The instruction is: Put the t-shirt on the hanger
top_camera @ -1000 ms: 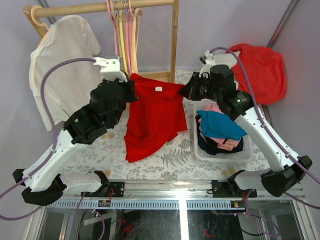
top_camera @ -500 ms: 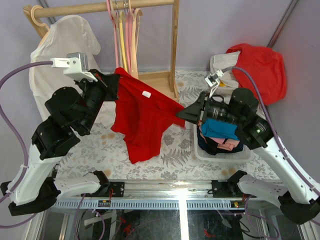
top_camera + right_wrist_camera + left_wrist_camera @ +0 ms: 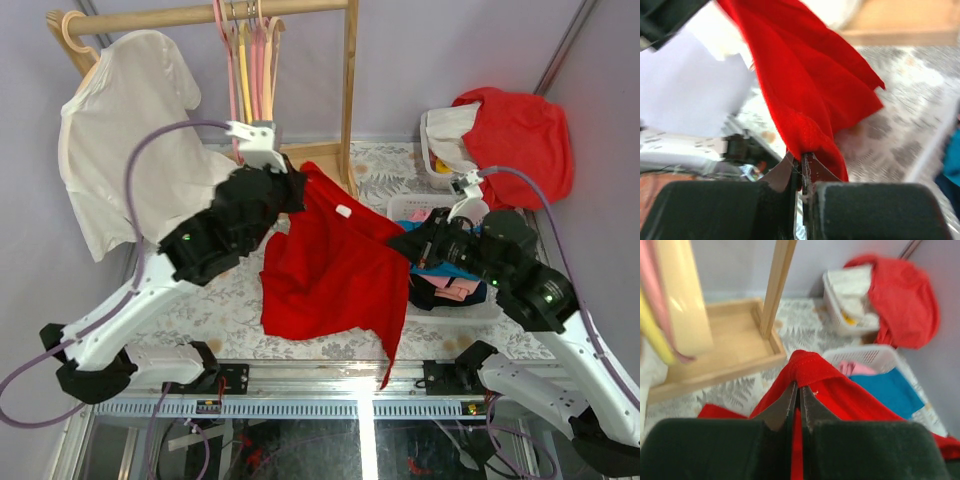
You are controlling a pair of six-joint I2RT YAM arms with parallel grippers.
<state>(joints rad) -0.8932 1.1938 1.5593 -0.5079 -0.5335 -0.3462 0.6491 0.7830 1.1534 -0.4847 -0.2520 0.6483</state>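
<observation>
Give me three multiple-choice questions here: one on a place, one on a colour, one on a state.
1. Where is the white t-shirt? A on the rack's left end; B on the floor; C in a drawer.
2. What colour lies beside the pink cloth in the near basket? A green; B blue; C brown.
3. The red t-shirt is: A lying loose; B folded flat; C pinched by both grippers.
Key: A, it hangs at that end; B, blue cloth shows in the left wrist view; C, left gripper and right gripper clamp it.
</observation>
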